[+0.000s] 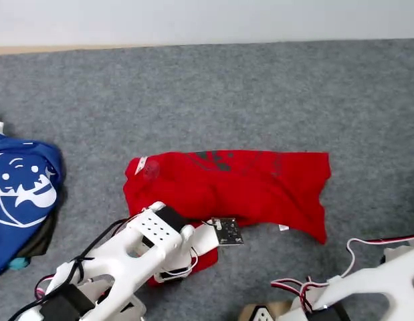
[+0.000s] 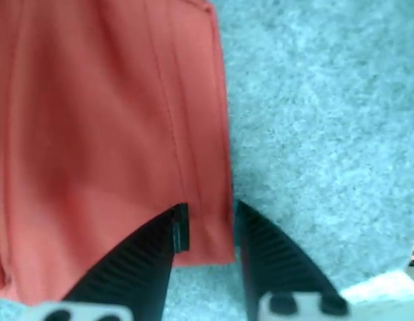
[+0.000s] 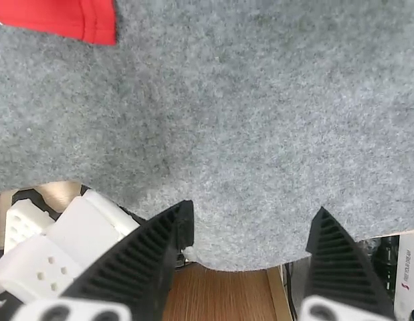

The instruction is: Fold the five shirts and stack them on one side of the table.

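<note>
Your left gripper (image 2: 210, 224): jaws narrowly apart, straddling red shirt (image 2: 106, 120) hem, not clamped. Your right gripper (image 3: 250, 234): spread wide, empty, over mat (image 3: 260, 100).

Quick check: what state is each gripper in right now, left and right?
Left gripper: open, jaws narrowly apart astride the hem of the red shirt.
Right gripper: open wide, holding nothing, over the grey mat.

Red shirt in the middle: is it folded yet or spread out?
Partly folded: the red shirt looks doubled into a long rumpled band on the grey mat, not a compact square.
</note>
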Available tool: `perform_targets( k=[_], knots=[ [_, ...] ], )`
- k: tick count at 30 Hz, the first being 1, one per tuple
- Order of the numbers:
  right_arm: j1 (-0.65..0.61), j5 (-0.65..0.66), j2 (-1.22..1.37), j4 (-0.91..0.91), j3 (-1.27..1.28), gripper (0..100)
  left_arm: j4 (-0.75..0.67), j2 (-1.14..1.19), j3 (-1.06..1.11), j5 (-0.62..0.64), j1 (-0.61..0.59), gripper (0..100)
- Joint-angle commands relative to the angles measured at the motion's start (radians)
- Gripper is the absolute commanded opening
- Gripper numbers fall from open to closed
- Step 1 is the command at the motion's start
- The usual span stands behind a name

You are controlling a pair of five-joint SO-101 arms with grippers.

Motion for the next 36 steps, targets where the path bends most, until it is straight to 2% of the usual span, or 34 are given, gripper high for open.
perform_targets(
  k=[1, 9, 13, 22, 25, 36],
  knots=[
    [-0.008, 0.003, -0.039, 0.013, -0.005, 28.4, -0.035, 0.003, 0.018, 0.006, -0.003, 17],
    [-0.008, 0.005, -0.039, 0.015, -0.005, 28.4, -0.051, 0.003, 0.027, 0.002, -0.008, 17],
    [-0.008, 0.005, -0.039, 0.018, -0.005, 28.4, -0.140, 0.003, 0.076, 0.005, -0.006, 11],
    [-0.008, 0.005, -0.039, 0.021, -0.005, 28.4, -0.141, -0.002, 0.071, 0.006, -0.003, 5],
    [-0.008, 0.005, -0.039, 0.019, -0.005, 28.4, -0.121, -0.005, 0.050, 0.003, -0.002, 0],
    [-0.008, 0.006, -0.039, 0.019, -0.005, 28.4, 0.071, -0.009, -0.154, 0.005, -0.002, 0]
  ],
)
